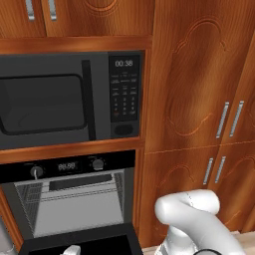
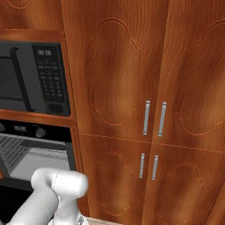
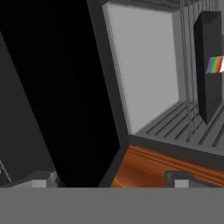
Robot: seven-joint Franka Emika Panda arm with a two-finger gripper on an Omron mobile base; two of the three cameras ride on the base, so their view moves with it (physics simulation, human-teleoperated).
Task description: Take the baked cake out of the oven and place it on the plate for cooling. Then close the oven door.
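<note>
The black oven (image 1: 69,167) sits under the microwave, with its cavity (image 1: 74,204) showing wire racks (image 3: 192,127) and a dark slab (image 3: 209,65) near the top. The oven door (image 1: 79,244) hangs open and lowered; in the rolled hand view it is the black panel (image 3: 48,87) on the left. My gripper (image 3: 109,181) is open at the mouth of the cavity, fingertips (image 3: 41,181) wide apart with nothing between them. A small rainbow-striped patch (image 3: 215,64) shows beside the slab; I cannot tell if it is the cake. The plate is out of view.
A dark grey microwave (image 1: 55,99) with a keypad is set above the oven. Tall wooden cabinet doors (image 2: 132,88) with silver handles fill the wall to the right. A wooden trim strip (image 3: 166,164) runs along the cavity's edge beside my fingertips.
</note>
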